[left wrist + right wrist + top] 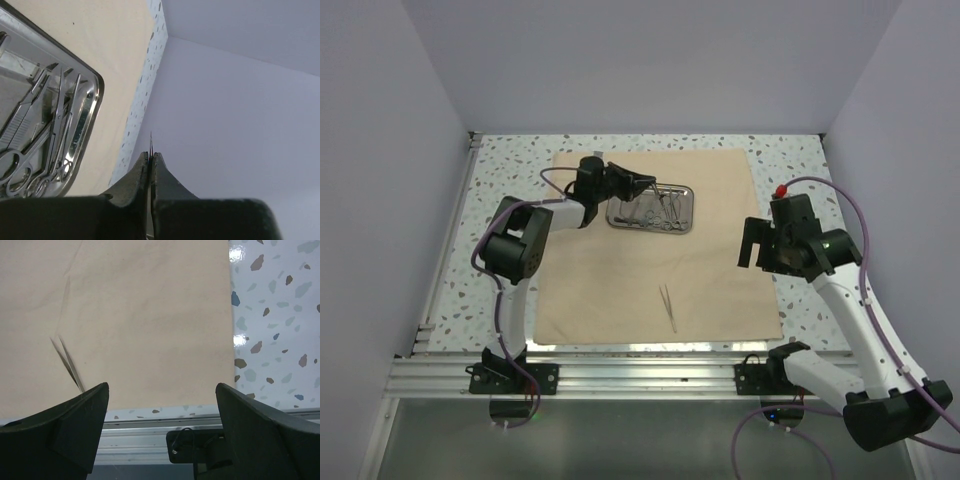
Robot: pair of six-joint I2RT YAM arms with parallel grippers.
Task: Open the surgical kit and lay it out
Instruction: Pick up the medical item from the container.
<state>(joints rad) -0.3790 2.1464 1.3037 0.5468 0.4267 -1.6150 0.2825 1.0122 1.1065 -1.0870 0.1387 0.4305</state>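
My left arm stretched toward worktop (pixel 510 165) far edge, left gripper (pixel 646 186) pinching thin steel instrument (pixel 151 142) near tray (pixel 692 208). Right gripper (pixel 757 248) spread above cloth (pixel 620 280) right edge.

You get soft, even light with faint shadows, white glare spots on the table (pixel 240 339) and pale, blurred tweezers (pixel 67 362).

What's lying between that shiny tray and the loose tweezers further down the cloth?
Only bare tan cloth. The overhead view shows nothing else between the tray and the tweezers.
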